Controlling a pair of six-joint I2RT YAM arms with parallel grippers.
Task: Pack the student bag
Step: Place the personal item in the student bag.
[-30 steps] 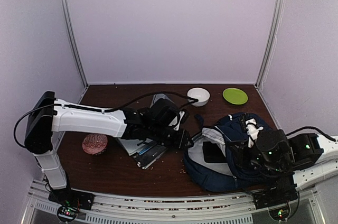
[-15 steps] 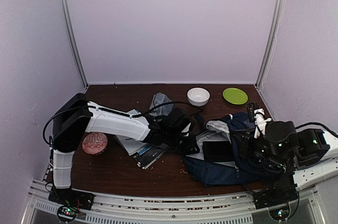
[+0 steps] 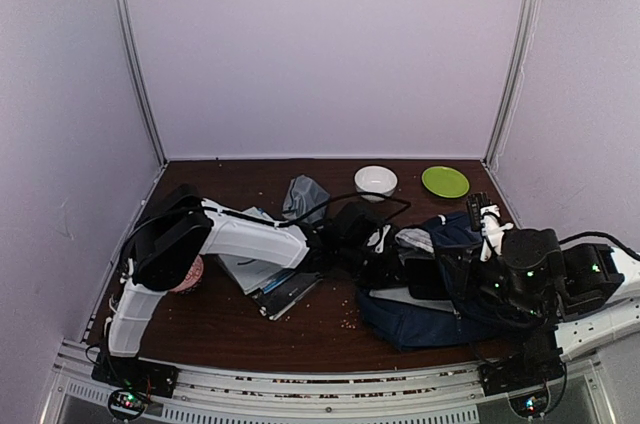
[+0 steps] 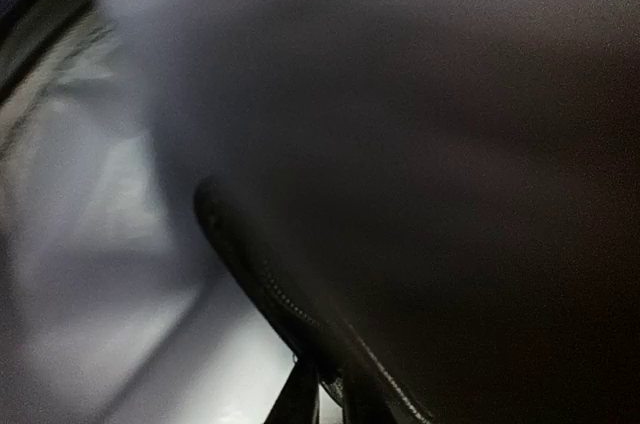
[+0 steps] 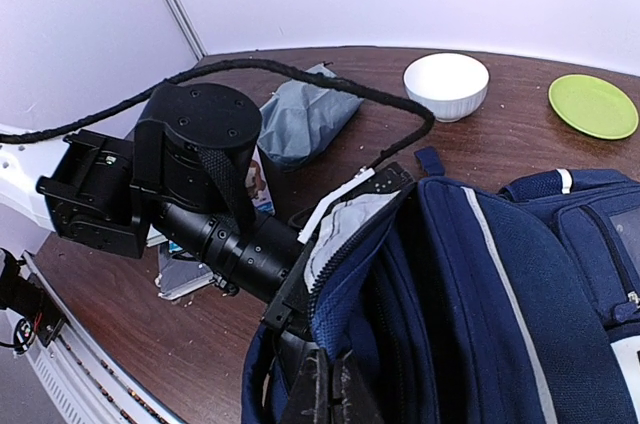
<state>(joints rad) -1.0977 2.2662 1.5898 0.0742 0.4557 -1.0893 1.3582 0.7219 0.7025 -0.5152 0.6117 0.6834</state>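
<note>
The navy student bag [image 3: 430,319] lies at the right of the table, its mouth facing left. My right gripper [image 5: 330,394] is shut on the blue rim of the bag [image 5: 500,274] and holds the mouth up. My left gripper [image 3: 385,254] reaches into that mouth, and in the right wrist view its fingers are hidden by the bag. The left wrist view shows pale lining on the left and a black case [image 4: 450,194] with a stitched edge. My left gripper [image 4: 325,404] is slightly open at that edge.
A white bowl [image 3: 375,181] and a green plate [image 3: 445,181] stand at the back. A grey pouch [image 3: 303,194] lies behind my left arm. Flat books [image 3: 270,279] and a pink patterned thing [image 3: 190,274] lie on the left. Crumbs dot the brown table [image 3: 300,329].
My left arm has swung right and pushed its gripper into the bag's mouth, its jaws narrowing. The right arm has lifted the bag's rim and the black case now stands more upright.
</note>
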